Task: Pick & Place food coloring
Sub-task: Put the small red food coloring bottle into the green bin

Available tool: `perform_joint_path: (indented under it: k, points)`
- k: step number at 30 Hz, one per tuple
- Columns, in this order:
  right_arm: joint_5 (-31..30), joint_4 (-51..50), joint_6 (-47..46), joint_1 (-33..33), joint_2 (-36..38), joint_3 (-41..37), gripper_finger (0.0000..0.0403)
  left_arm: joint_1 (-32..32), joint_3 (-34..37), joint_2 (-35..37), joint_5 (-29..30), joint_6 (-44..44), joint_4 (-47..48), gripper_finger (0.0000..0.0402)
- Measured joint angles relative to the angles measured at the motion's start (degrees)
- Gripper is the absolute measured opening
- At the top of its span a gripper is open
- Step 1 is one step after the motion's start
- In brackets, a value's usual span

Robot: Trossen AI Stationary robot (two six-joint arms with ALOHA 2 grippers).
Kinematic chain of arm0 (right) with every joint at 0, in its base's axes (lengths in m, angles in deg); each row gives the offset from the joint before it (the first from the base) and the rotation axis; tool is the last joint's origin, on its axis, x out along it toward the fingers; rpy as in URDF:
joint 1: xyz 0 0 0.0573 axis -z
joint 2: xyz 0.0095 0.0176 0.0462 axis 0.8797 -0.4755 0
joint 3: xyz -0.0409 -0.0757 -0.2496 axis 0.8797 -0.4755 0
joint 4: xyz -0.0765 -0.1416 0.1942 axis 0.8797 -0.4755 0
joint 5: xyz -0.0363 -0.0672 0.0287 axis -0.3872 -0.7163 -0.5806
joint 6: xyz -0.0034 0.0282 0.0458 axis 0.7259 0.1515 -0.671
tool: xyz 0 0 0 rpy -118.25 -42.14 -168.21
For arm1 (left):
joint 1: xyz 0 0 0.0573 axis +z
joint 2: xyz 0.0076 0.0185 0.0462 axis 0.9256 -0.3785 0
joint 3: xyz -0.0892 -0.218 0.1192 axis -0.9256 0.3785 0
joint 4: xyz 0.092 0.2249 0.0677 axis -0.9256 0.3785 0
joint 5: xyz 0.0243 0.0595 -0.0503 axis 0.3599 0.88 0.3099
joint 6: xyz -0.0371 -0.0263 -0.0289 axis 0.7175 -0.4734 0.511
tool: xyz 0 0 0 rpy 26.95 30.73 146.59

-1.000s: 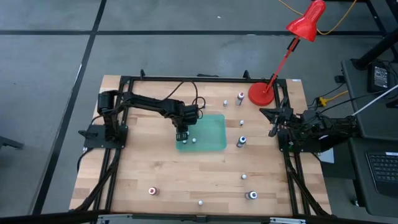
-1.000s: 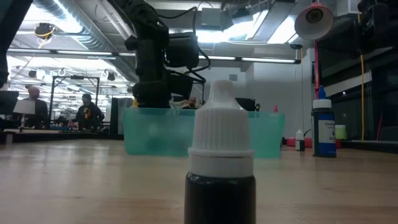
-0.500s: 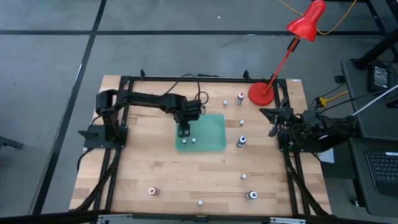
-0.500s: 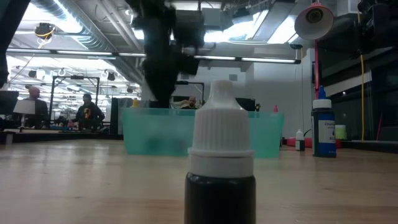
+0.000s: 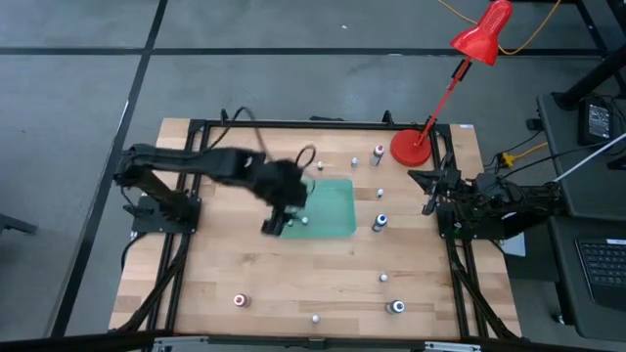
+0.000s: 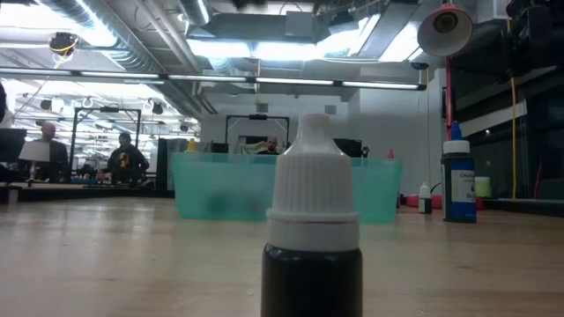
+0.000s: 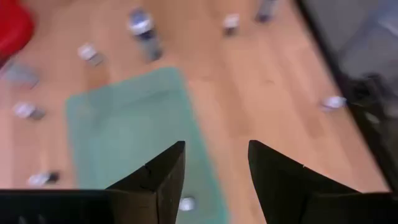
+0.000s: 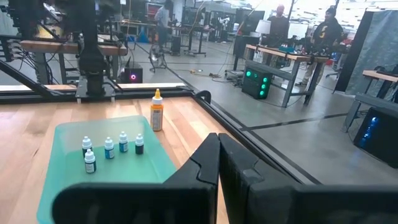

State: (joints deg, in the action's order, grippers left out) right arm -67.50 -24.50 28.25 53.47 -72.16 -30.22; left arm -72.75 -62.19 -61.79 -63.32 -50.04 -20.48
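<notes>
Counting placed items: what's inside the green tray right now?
Five small food coloring bottles stand clustered at one end of the green tray, per the right wrist view. From above, the left pincer hides part of that corner.

You see the tray (image 5: 333, 207) near the middle of the table (image 5: 215, 274), a little toward the far edge, with small bottles (image 8: 111, 149) standing in a cluster inside it and one taller bottle (image 8: 157, 112) just outside its rim. The left gripper (image 5: 274, 224) hangs over the tray's left edge. More bottles lie scattered between the tray and the right edge, and along the near edge. The lamp (image 5: 412, 147) stands at the far right corner. The right gripper (image 5: 427, 200) sits at the right edge.
</notes>
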Motion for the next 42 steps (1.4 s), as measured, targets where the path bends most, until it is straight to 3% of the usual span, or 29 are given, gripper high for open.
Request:
perform_joint_path:
  k: [4,8,15,25,31,42]
  points:
    - [0.0,0.0,0.0,0.0,-0.1,0.0,0.0012,-9.3,0.0,0.8,5.5,1.2,-0.9,0.0171]
    - [0.1,0.1,0.0,0.0,-0.3,0.0,0.0012,-16.8,0.0,-1.1,13.0,8.5,-4.5,0.0171]
    - [0.2,0.4,-0.3,0.0,-0.3,0.0,0.0012,-24.2,-2.0,-8.7,16.4,22.3,-15.9,0.0171]
    - [4.7,0.5,-0.2,0.0,-0.3,0.0,0.0012,-27.5,-18.1,-27.8,12.8,30.2,-7.8,0.0171]
    - [4.7,0.6,-0.2,0.0,-0.3,0.0,0.0012,-27.5,-18.4,-33.4,7.6,38.0,-7.7,0.0182]
    - [4.7,0.7,-0.3,0.0,-0.3,0.0,0.0012,-27.7,-18.4,-37.4,8.9,40.2,-8.0,0.0243]
